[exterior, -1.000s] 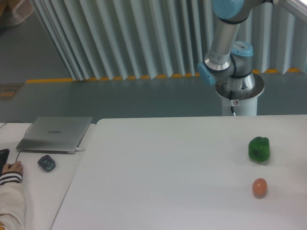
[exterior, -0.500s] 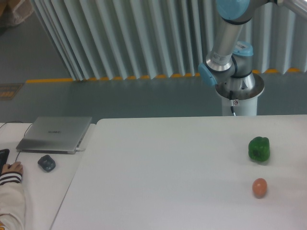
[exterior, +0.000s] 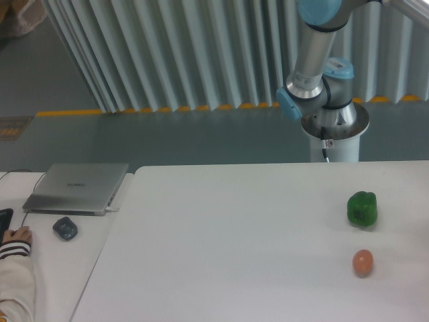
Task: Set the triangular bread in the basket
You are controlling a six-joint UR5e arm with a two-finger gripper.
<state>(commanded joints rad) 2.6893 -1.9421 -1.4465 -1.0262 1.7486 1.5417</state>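
The triangular bread and the basket are out of view. Only the arm's base and lower links [exterior: 318, 74] show at the back right, behind the white table [exterior: 234, 235]; the arm rises out of the top of the frame. The gripper is not in view. On the table's right side sit a green pepper [exterior: 362, 208] and, nearer the front, a small pinkish-brown egg [exterior: 362, 261].
A closed grey laptop [exterior: 77, 187] and a dark mouse [exterior: 65, 228] lie on a side desk at the left. A person's hand in a striped sleeve [exterior: 15, 241] rests at the left edge.
The arm's visible upper link has shifted very slightly; nothing on the table has moved.
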